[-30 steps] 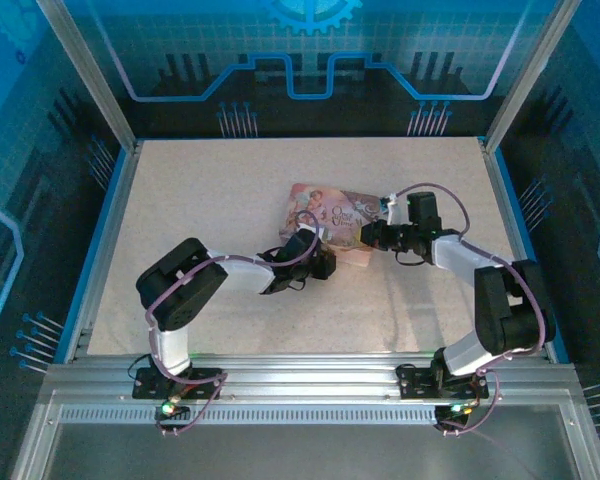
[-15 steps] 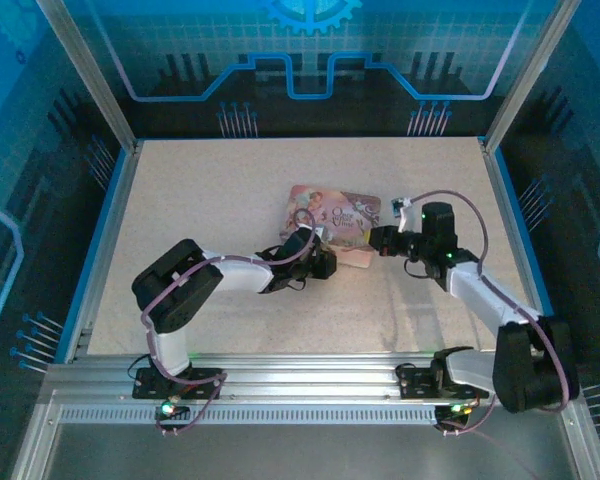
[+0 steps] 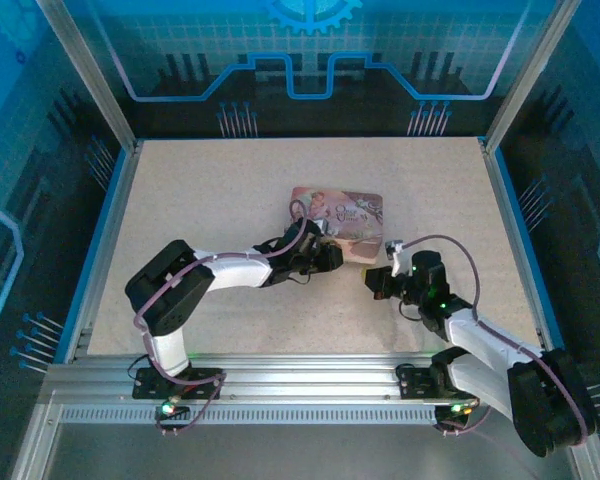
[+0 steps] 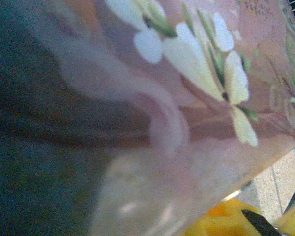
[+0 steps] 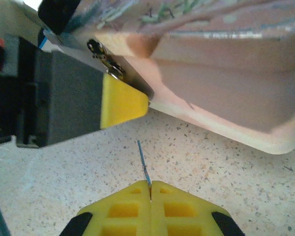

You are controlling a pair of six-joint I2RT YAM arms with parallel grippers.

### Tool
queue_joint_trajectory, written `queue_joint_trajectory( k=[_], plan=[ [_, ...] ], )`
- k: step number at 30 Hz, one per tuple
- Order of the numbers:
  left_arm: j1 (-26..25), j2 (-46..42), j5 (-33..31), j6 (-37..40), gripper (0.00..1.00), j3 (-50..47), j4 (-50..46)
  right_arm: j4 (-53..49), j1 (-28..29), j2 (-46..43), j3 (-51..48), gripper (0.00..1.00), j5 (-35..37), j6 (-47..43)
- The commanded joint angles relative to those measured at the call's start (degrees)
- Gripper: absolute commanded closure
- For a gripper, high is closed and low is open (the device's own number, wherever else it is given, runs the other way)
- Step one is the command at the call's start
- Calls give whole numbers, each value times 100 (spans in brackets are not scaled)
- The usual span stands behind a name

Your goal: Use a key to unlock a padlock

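The key, a thin dark sliver, sticks out from my right gripper, whose yellow fingers are shut on it just above the speckled table. In the top view my right gripper hovers a short way in front of the pink tin box. The padlock, tiny and metallic, hangs at the tin's edge, next to a yellow pad of my left gripper. My left gripper is closed at the middle of the tin's near edge. In the left wrist view the pink tin box is blurred and very close.
The speckled table stretches open to the left and back of the tin. Aluminium posts and blue rails border it. The pink tin's pale rim lies just ahead and to the right of the key tip.
My right arm has pulled back from the tin's right side toward the near edge, taking the key along. My left gripper and the tin have shifted slightly to the right.
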Motion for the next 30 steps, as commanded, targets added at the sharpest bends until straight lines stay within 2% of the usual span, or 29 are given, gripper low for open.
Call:
queue_joint_trajectory(
  k=[1,8,16,30],
  plan=[
    [27,-331,273,-224,85,230,88,848,154,234,-123,97,213,-221],
    [29,-410,420,-469,88,265,95,1494,297,982,-34,97,184,-722],
    [35,-442,560,-667,90,284,170,2223,346,1928,199,98,-103,-804],
    [70,-481,516,-769,91,223,202,2452,345,2161,159,98,-145,-893]
  ],
)
